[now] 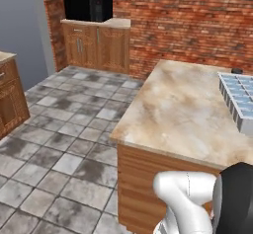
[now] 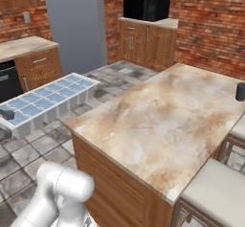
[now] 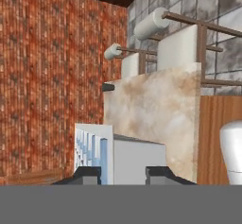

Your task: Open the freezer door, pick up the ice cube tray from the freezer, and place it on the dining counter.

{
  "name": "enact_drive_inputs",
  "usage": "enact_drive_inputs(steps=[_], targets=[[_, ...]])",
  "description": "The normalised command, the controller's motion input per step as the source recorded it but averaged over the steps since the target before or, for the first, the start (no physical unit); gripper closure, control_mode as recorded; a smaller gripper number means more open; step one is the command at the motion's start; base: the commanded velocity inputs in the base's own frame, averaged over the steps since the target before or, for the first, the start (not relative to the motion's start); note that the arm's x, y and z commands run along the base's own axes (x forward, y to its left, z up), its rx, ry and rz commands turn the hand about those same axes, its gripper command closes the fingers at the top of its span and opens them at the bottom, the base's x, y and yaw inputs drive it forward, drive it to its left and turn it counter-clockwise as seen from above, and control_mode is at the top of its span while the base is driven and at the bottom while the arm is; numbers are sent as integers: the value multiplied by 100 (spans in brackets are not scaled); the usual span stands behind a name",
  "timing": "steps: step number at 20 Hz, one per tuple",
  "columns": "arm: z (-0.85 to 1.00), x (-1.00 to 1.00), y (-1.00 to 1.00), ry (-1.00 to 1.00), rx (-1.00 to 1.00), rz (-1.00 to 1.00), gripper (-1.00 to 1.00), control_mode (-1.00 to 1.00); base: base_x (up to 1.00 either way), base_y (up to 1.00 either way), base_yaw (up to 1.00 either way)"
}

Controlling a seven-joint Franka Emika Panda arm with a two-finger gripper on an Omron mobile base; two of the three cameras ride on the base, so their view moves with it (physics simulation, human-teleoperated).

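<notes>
white ice cube tray (image 2: 48,101) pinched in jaws at one short end, long axis running away from them; beige marbled worktop (image 2: 158,120) just beside, tray not yet over it.

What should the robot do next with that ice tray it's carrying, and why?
Probably carry the tray sideways until it hangs fully over the counter, then lower it. In the right base view the tray hangs over the floor, beside the counter's corner, and in the hand view the gripper grips it by its end. Letting go now would likely drop it.
</notes>
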Motion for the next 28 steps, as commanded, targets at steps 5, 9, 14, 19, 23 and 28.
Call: enact_drive_inputs(steps=[5,9,14,19,23,28], targets=[[0,0,0,0,0,0,100,100,29,0,-47],[-1,16,0,0,0,-1,100,-100,28,6,-15],[-19,94,0,6,1,0,100,-100,0,0,0],[-39,100,0,15,5,0,100,-100,0,0,0],[-47,100,0,3,4,-4,100,-100,0,0,0],[-43,82,-14,0,2,-13,100,-100,0,0,0]])
